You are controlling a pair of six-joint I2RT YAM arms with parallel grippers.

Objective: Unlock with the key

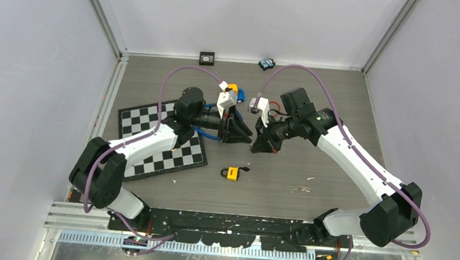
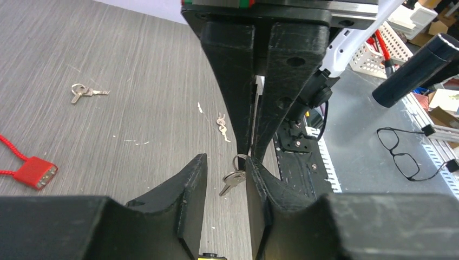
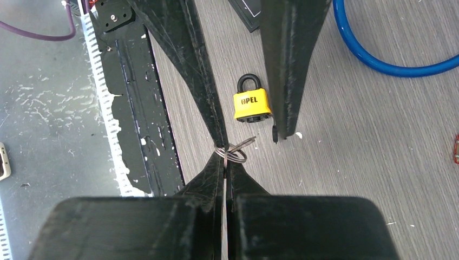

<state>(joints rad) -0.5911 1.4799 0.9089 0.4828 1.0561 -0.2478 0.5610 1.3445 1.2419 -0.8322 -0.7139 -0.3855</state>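
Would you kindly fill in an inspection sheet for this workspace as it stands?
Surface: grey wood-grain table, small crumbs.
Job's things: yellow padlock lying flat, shackle closed; key ring held in the air.
Clutter: chessboard, small blue toy, loose keys, red cable lock.
Grippers: right gripper shut on the key ring; left gripper open, key between its fingers.
Cables: purple arm cables; blue cable on table.
Surroundings: pale walls; glasses beyond the table edge.

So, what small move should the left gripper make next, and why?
Probably close the left gripper on the key. Its jaws stand open on both sides of the key, which hangs from the ring that the shut right gripper pinches. The padlock lies apart, not yet touched.
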